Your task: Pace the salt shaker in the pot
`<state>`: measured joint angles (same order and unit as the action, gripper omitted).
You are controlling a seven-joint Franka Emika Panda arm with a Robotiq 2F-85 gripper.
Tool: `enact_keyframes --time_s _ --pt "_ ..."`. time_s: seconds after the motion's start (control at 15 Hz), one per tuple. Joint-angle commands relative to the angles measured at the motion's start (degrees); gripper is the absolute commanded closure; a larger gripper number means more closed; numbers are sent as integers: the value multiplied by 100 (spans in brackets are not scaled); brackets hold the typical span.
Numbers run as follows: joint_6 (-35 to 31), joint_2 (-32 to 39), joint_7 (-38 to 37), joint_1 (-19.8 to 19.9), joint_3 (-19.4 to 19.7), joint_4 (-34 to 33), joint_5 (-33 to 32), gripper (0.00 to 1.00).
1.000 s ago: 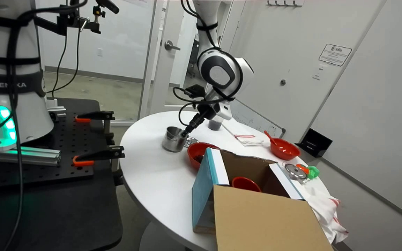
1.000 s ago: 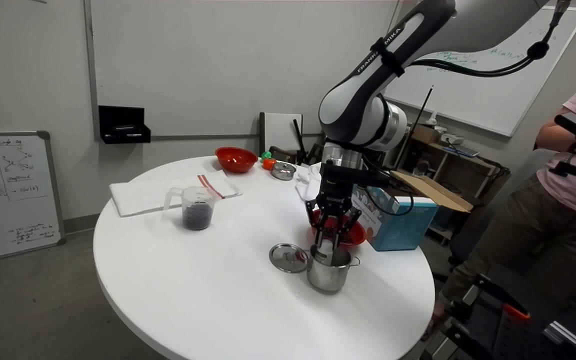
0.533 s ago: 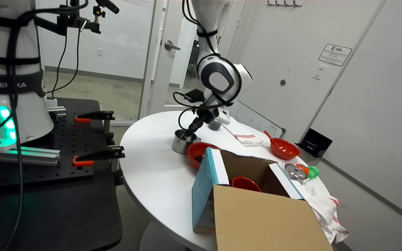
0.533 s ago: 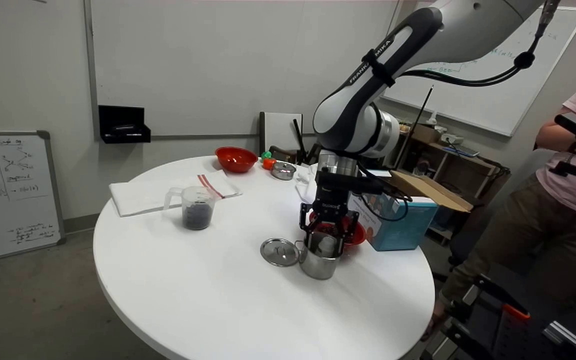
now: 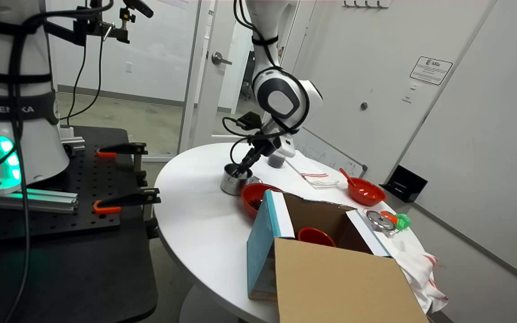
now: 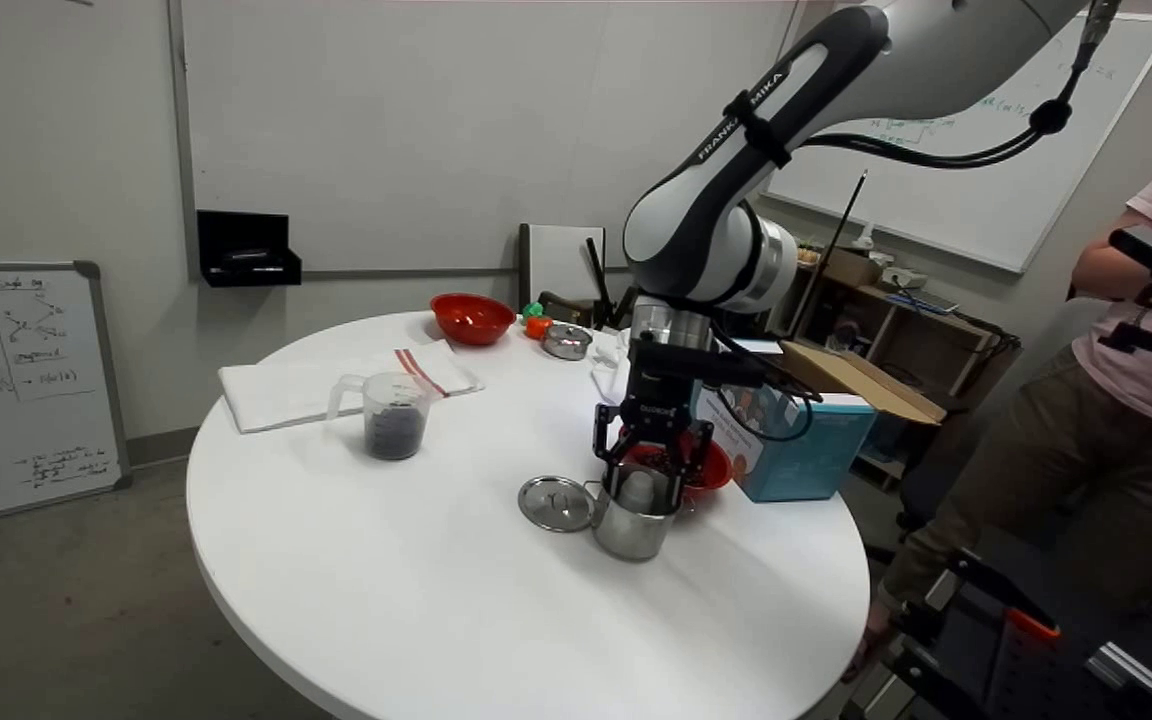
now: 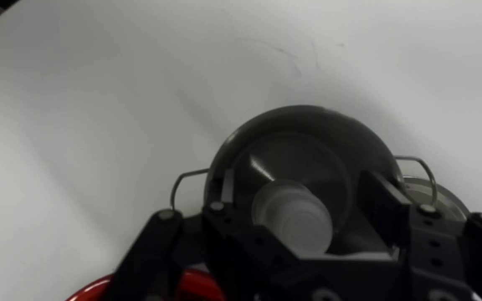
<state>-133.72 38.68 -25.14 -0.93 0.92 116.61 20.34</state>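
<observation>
The steel pot (image 6: 628,532) stands on the white table, and its two wire handles show in the wrist view. Inside it is the white salt shaker (image 7: 303,228), cap toward the camera and seemingly upright or slightly tilted; its lower part is hidden by the pot wall in an exterior view. My gripper (image 7: 299,184) reaches down into the pot (image 7: 303,109) with its jaws apart, one on each side of the shaker. A wide gap shows between the shaker and the right-hand finger (image 7: 381,200); the left-hand one is closer, and contact there cannot be told.
A steel lid (image 6: 556,503) lies against the pot's side. Close behind the pot are a red bowl (image 6: 721,468) with dark contents and a blue open box (image 6: 806,455). Farther off are a measuring cup (image 6: 398,390), a folded towel (image 6: 306,385), another red bowl (image 6: 473,320) and a small lidded pot (image 6: 566,342).
The jaws have opened from the shaker, which now stands free inside the pot. Pot and lid have shifted together, toward the red bowl, mostly in the first half second.
</observation>
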Motion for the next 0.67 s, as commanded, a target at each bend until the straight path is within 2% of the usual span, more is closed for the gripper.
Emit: enact_keyframes --time_s 0.0,0.33,0.6 --pt "-46 -563 287 24 -98 454 90 6" --pt "47 -1067 245 4 -97 731 77 6" --pt "332 -1085 112 -25 -56 441 -18 6"
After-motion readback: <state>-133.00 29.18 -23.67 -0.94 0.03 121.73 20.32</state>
